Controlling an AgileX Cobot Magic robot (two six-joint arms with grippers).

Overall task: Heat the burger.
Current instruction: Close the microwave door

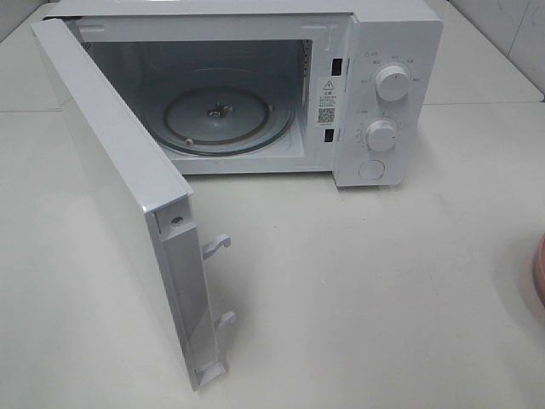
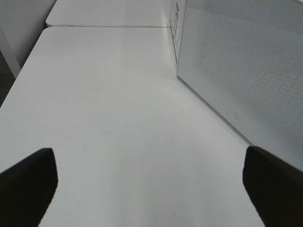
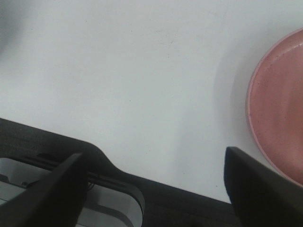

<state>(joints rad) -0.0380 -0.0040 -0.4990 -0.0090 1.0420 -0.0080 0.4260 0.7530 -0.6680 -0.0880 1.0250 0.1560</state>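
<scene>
White tabletop point(image 1: 358, 281) is carrying a white microwave point(image 1: 387, 94) whose door point(image 1: 128, 204) is swinging wide open toward the left, showing the glass turntable point(image 1: 228, 117) lying bare inside. Nowhere in any view is the burger showing, so its place and the way it is pointing cannot be told; only the pink plate point(image 3: 279, 118) is peeking in at the table's right edge, with nothing visible on the part in view. Both pincers are standing apart and holding nothing: the left gripper point(image 2: 149, 189) is hovering over bare table beside the door, and the right gripper point(image 3: 156, 189) is hanging over the table's front edge near the plate.
</scene>
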